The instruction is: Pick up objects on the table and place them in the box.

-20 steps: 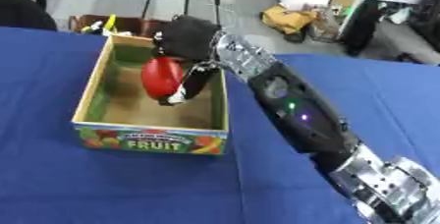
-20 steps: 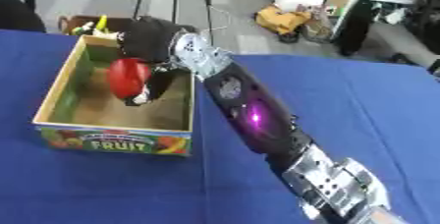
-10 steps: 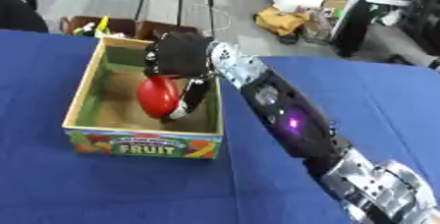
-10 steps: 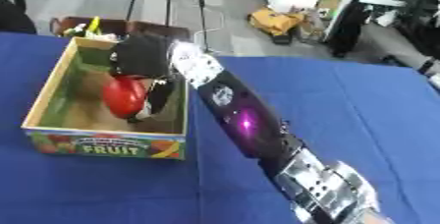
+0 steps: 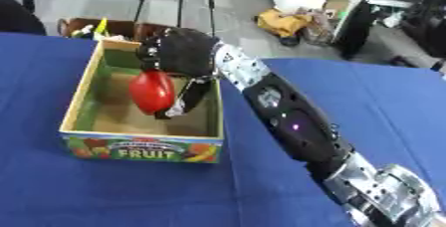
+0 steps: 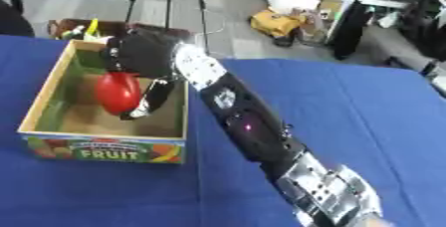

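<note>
Blue table (image 5: 104,191), box (image 5: 144,146), tripod legs (image 5: 209,2)

Black arm (image 5: 292,121), silver joints

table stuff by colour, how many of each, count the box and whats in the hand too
Red: 1, the round fruit held by the right hand over the box.
Tan with a green lining: 1, the box marked FRUIT.
Blue: 1, the table cloth.
Total: 3.
The left hand is not in view.
</note>
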